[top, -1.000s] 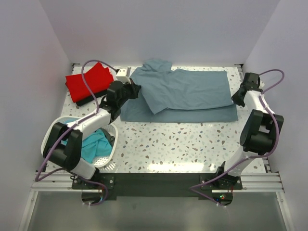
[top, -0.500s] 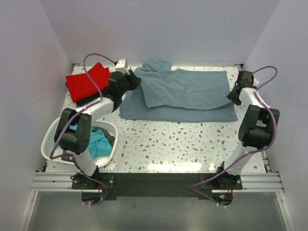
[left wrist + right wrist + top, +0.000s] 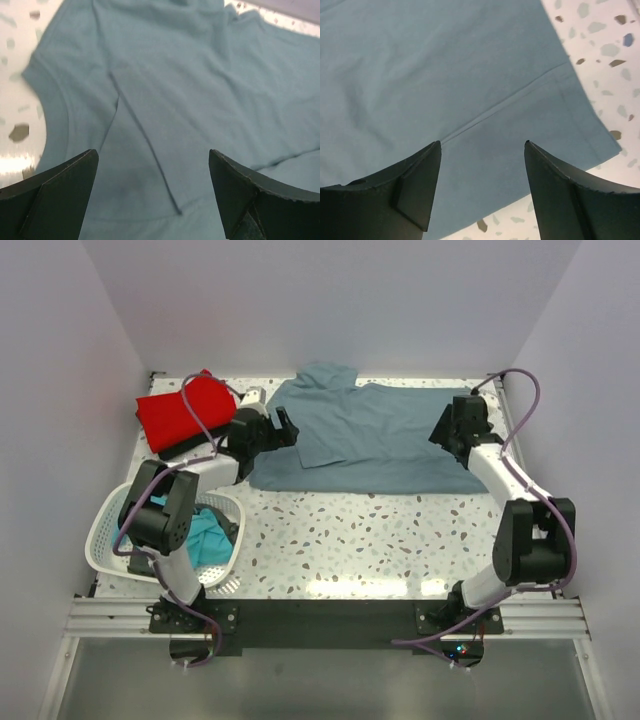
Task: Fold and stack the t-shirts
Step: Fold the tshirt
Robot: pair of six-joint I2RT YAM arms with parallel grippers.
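Note:
The large slate grey-blue t-shirt [image 3: 375,435] lies flat at the back of the table, folded over lengthwise; it fills the left wrist view [image 3: 175,75] and most of the right wrist view [image 3: 445,60]. My left gripper [image 3: 284,427] hovers open over its left, collar end [image 3: 152,151], nothing between the fingers. Over the shirt's right hem my right gripper [image 3: 446,429] also stands open and empty [image 3: 482,142]. A bright red t-shirt [image 3: 180,408] rests folded on a black one [image 3: 190,449] at the back left. The teal t-shirt [image 3: 203,537] is crumpled in the basket.
A white lattice basket [image 3: 108,536] stands at the front left beside the left arm. Speckled table [image 3: 380,535] shows in front of the shirt and at the right hem [image 3: 605,60]. Walls close in the back and both sides.
Both grippers opened and let go of the grey-blue shirt, whose upper layer now lies flat. The right arm swung left over the shirt's right end; the left shifted slightly.

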